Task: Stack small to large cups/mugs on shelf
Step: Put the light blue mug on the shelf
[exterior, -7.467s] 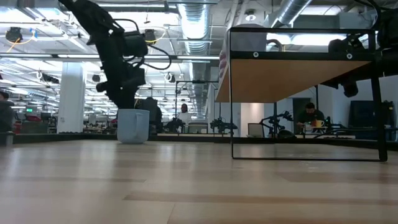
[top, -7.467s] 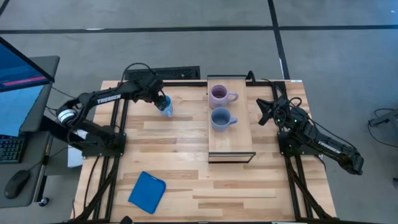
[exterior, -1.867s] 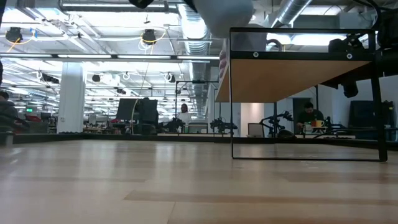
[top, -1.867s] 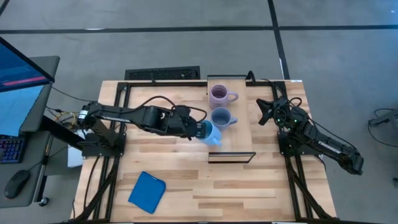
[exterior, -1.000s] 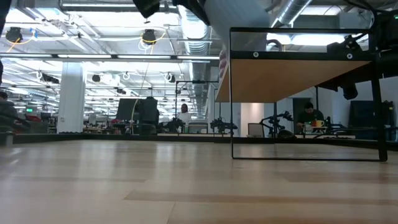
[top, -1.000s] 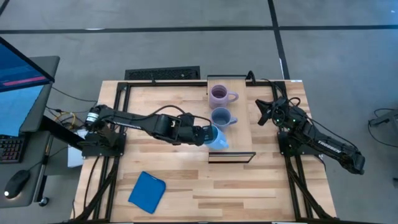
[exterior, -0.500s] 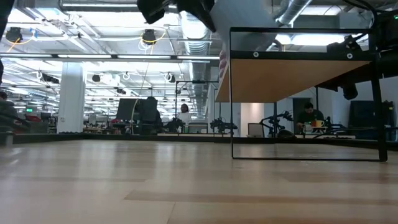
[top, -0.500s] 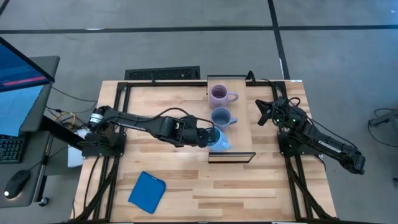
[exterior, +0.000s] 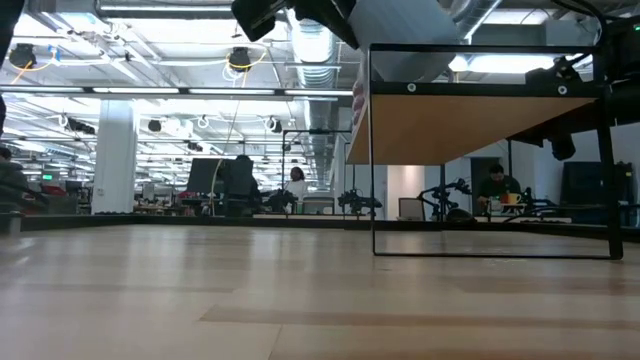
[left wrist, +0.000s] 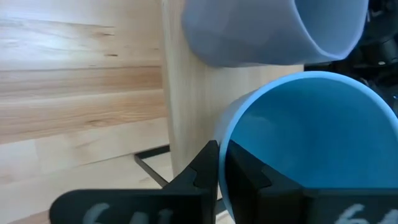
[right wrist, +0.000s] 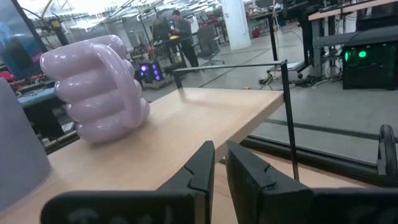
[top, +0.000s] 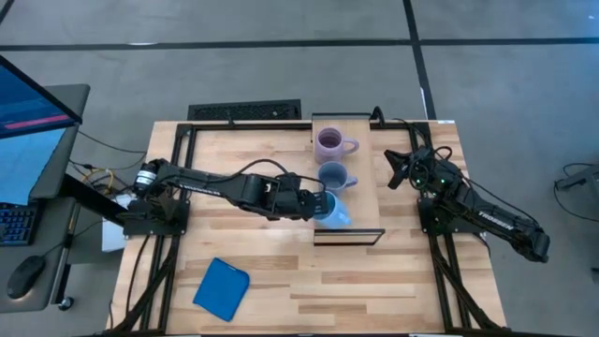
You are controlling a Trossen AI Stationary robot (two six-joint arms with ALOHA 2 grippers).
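The bright light blue mug (top: pixel 335 214) hangs tilted over the near end of the shelf (top: pixel 361 200), with my left gripper (top: pixel 320 206) shut on its rim. The low view shows this mug (exterior: pixel 400 40) level with the shelf's top. Farther along the board stand the grey-blue mug (top: pixel 331 177) and, behind it, the pale purple mug (top: pixel 329 144). My right gripper (top: pixel 395 168) waits slightly open at the shelf's right side, touching nothing. My left gripper pinches the light blue mug's wall at the rim (left wrist: pixel 225 144), one finger (left wrist: pixel 249 175) inside the mug and one finger (left wrist: pixel 202 171) outside. The fingers come from the table's left, slanting down. The mug is tilted, its mouth toward the gripper. Whether its base touches the board I cannot tell.
A flat blue square pad (top: pixel 222 288) lies near the table's front left. The grey-blue mug (left wrist: pixel 267 31) stands just beyond the held mug. The shelf's dark frame (exterior: pixel 372 150) rises at the board's near end. People and desks show beyond the table.
My left gripper has gone toward the table's right edge and up with the light blue mug, bringing it from the table left of the shelf to over the board's near end. The mug stays tilted in the hold.
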